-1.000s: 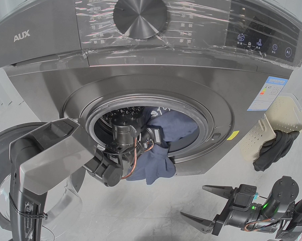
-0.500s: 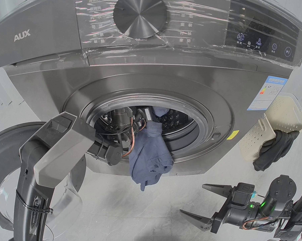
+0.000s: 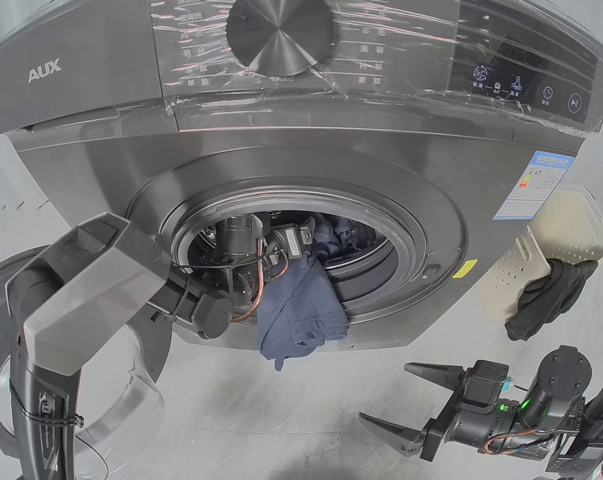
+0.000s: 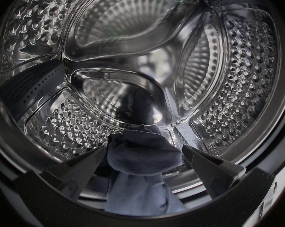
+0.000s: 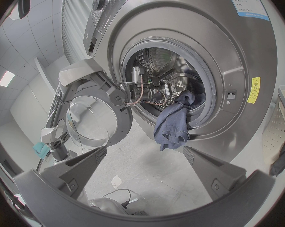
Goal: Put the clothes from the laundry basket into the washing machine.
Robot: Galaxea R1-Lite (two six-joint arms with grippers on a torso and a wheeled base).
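Although the left tool, wide open, has pushed the blue shirt into the washing machine, half now hangs over the lower rim, probably needing another push.

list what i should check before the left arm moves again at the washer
1. Door swung open: ok.
2. Left gripper inside the drum, fingers apart on either side of the blue cloth: ok.
3. Blue cloth fully in the drum: not ok, much of it hangs out over the rim.
4. Right gripper open and empty, held up in front of the washer: ok.
5. Basket emptied: not ok, a black cloth hangs over its edge.
6. Blue cloth free of the left arm's cable: cannot tell.
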